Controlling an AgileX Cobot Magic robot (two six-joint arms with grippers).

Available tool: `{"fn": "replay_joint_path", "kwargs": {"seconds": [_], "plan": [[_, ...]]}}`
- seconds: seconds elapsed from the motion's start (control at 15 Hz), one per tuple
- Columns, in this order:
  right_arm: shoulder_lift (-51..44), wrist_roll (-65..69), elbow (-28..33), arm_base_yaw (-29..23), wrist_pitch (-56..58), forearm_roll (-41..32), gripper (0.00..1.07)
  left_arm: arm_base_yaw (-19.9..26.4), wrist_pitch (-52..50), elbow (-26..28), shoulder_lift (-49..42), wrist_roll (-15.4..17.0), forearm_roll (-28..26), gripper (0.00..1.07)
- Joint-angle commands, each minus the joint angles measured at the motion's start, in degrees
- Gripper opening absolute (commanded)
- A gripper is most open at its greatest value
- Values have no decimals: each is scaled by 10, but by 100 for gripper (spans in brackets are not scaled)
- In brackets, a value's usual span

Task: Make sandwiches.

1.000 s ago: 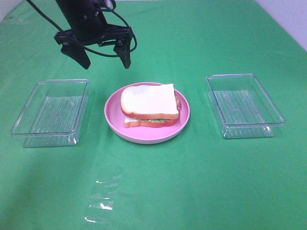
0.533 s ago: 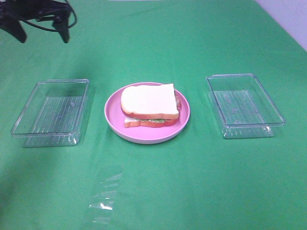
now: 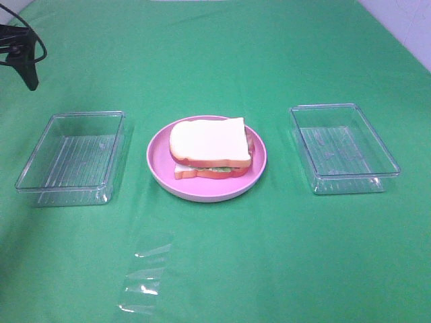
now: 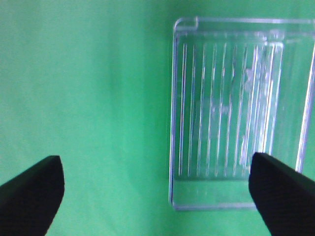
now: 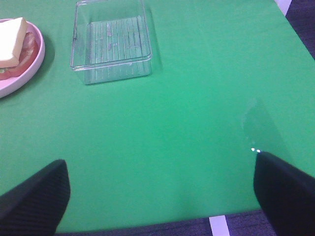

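The sandwich (image 3: 211,149) is seen on the pink plate (image 3: 161,173) at the middle of the green-covered desk (image 3: 269,256), well apart from both arms. It is made of 2 white bread slices with orange-brown crust, and red and green filling shows at the near edge. The sandwich and plate are unchanged in place from the earlier frames.

1 clear tray (image 3: 73,157) lies at 9 o'clock from the plate and another clear tray (image 3: 343,147) at 3 o'clock; both have been left where they were. A piece of clear film (image 3: 145,272) lies flat on the cloth at about 7 o'clock from the plate.

The main difference is in the left arm. 1 second ago its gripper hung above the cloth at about 11 o'clock from the plate; since then it has been drawn away toward 10 o'clock, and now only 1 dark finger and a cable are seen at the edge of the high view. The left gripper (image 4: 157,191) is spread wide and grasps nothing; in its wrist view the ribbed tray (image 4: 236,113) lies below, with 1 finger over its near edge.

The right gripper (image 5: 162,196) is likewise spread wide and empty, above bare cloth near the desk edge. It is not seen in the high view.
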State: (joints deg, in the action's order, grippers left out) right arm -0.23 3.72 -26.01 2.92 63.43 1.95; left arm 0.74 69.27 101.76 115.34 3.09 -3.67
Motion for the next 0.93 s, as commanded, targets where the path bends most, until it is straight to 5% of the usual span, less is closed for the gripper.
{"fn": "replay_joint_path", "kwargs": {"seconds": [0.07,0.33,0.53,0.6,0.93], "plan": [[-15,1,1,-1,-4,0,98,-2,12,-120,-122,-6,-5,93],[-15,1,1,-1,-4,0,98,-2,-32,-333,-378,-19,-6,93],[-15,1,1,-1,-4,0,98,-2,-40,-436,-557,-16,-5,93],[-15,1,1,-1,-4,0,98,-2,-40,-501,-690,-15,-5,93],[-15,1,1,-1,-4,0,98,-2,-22,-602,-949,-19,-5,93]]}}
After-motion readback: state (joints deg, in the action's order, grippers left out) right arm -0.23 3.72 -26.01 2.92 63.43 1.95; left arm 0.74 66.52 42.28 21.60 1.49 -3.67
